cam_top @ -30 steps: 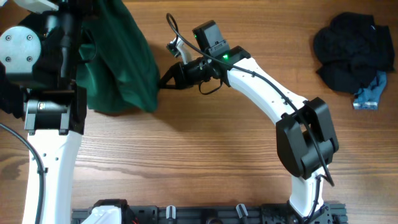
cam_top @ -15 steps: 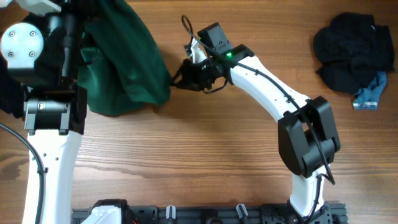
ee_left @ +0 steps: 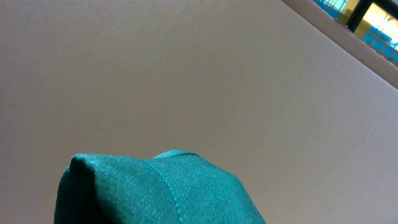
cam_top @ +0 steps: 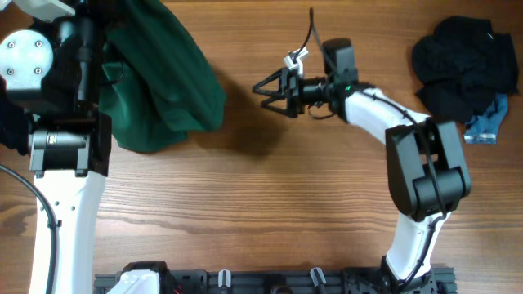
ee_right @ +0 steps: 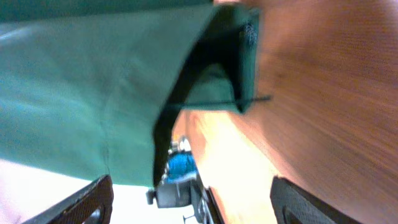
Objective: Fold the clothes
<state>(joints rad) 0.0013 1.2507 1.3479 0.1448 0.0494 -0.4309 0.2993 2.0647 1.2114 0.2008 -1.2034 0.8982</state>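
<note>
A dark green garment (cam_top: pixel 163 82) hangs bunched at the far left of the table, beside my left arm. In the left wrist view a fold of that green fabric (ee_left: pixel 161 193) fills the bottom edge where the jaws sit, hiding the fingers; the left gripper is shut on it. My right gripper (cam_top: pixel 265 88) hovers at the table's middle top, pointing left, a short gap away from the garment's right edge. Its jaws stand wide open with nothing between them (ee_right: pixel 193 205). The right wrist view shows the green cloth (ee_right: pixel 74 93) ahead, with its hem hanging free.
A heap of dark clothes (cam_top: pixel 462 61) lies at the far right of the wooden table (cam_top: pixel 270 196), with a blue piece (cam_top: pixel 488 121) sticking out below it. The left arm's white link (cam_top: pixel 69 196) runs down the left side.
The right gripper has opened and let go of the garment's edge, then drawn back to the right. The freed green edge has shifted away from the left arm.
</note>
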